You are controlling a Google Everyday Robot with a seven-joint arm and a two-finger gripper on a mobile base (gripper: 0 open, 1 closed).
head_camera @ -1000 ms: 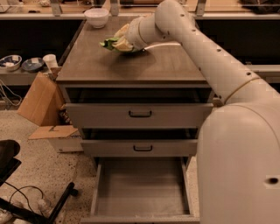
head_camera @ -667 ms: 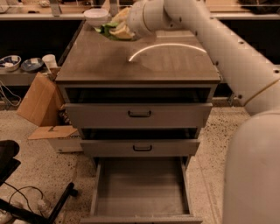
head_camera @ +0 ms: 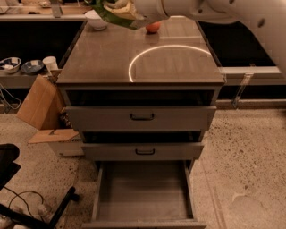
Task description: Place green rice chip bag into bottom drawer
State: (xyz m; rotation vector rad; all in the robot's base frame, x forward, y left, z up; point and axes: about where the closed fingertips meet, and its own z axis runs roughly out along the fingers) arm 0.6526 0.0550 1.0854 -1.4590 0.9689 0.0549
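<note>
Gripper (head_camera: 117, 4): at the top edge of the view, above the far left of the cabinet top (head_camera: 103, 58), closed on the green chip bag (head_camera: 117, 15).
Green chip bag: held clear of the surface, seemingly by its upper part.
Bottom drawer (head_camera: 143, 197): pulled open, beneath two upper drawers (head_camera: 142, 117).
Apple (head_camera: 153, 27): on the cabinet top, just right of the bag.
White bowl (head_camera: 96, 20): far left.

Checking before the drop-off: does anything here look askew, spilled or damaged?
Nothing spilled or damaged. The pincer holds the green rice chip bag above the far edge of the cabinet top; the bottom drawer is pulled out. Only a cardboard box leans tilted at the cabinet's left side.
</note>
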